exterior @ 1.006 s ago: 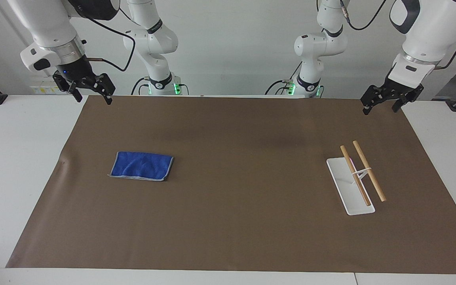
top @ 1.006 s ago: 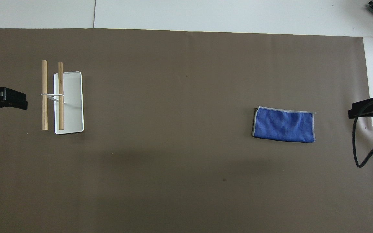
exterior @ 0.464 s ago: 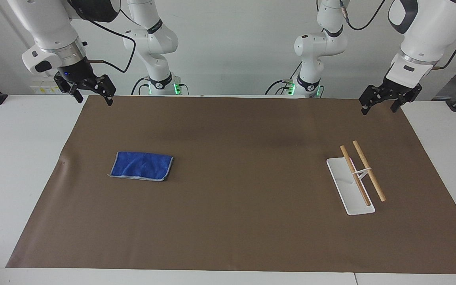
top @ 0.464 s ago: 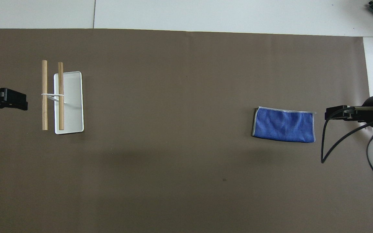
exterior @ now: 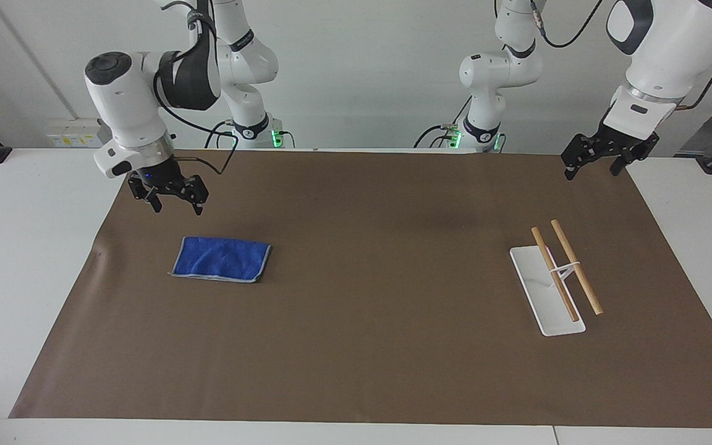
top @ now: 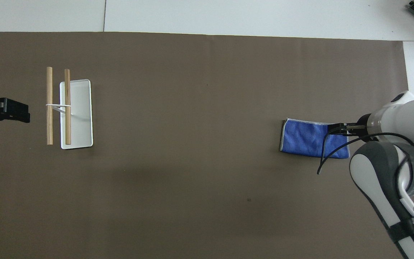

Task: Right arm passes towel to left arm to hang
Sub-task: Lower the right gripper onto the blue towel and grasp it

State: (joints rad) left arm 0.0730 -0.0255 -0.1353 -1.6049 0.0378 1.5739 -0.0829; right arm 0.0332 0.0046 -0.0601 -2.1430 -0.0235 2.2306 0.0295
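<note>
The blue towel lies flat and folded on the brown mat, toward the right arm's end of the table; it also shows in the overhead view. My right gripper, with the blue light above it, is open and empty. It hangs in the air over the towel's end toward the right arm's side, not touching it. My left gripper is open and empty, and waits raised over the mat's corner at the left arm's end.
A towel rack with a white base and two wooden rods stands toward the left arm's end; it also shows in the overhead view. The brown mat covers most of the white table.
My right arm has swung down and in from the mat's corner until its gripper is over the towel's end. The towel, the rack and my left gripper have stayed put.
</note>
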